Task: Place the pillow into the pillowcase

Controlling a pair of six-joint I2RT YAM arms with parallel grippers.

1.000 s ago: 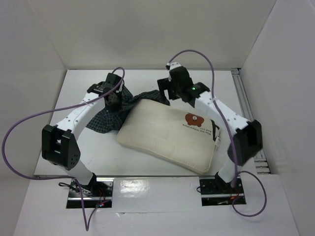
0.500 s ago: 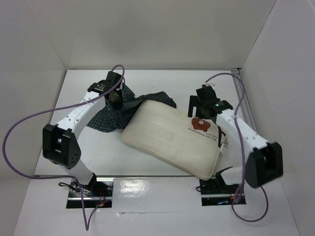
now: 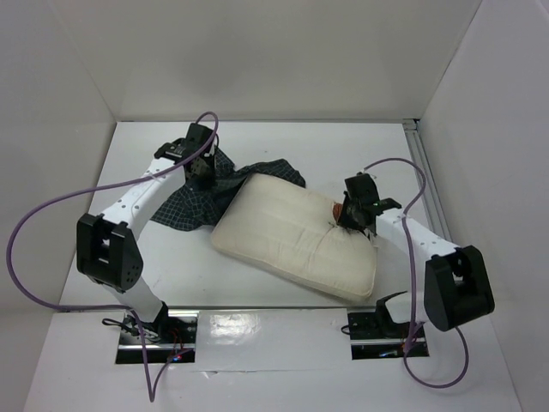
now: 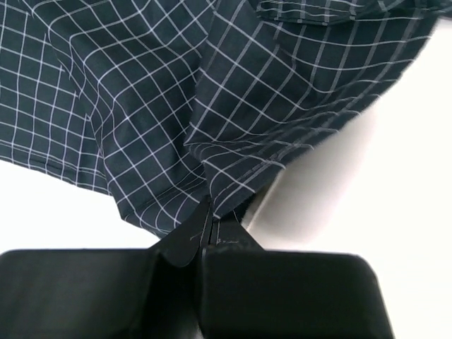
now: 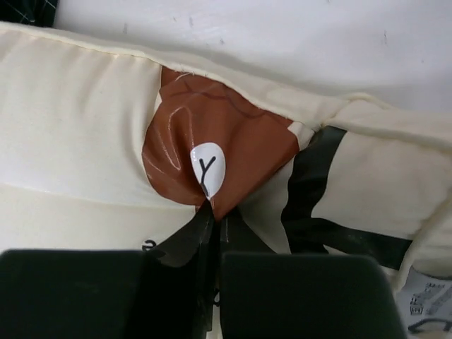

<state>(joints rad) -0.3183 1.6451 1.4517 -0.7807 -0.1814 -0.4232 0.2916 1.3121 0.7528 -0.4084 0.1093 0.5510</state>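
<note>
The cream pillow (image 3: pixel 287 236) lies slantwise across the middle of the table, its far left corner over the dark checked pillowcase (image 3: pixel 184 206). My right gripper (image 3: pixel 350 220) is shut on the pillow's cover at the brown bear print (image 5: pixel 212 152), pinching a fold of it. In the right wrist view the pillow (image 5: pixel 78 134) fills the frame. My left gripper (image 3: pixel 202 174) is shut on a raised fold of the pillowcase (image 4: pixel 162 113) at its near edge, with my left gripper's tips (image 4: pixel 209 224) pressed together on the cloth.
White walls close in the table on three sides. A metal rail (image 3: pixel 429 184) runs along the table's right side. Purple cables loop from both arms. The arm bases (image 3: pixel 159 330) sit at the near edge.
My right arm swung from the pillowcase's far edge down to the pillow's right end, and its gripper closed on the bear print. The pillow shifted slightly. The left arm stayed put.
</note>
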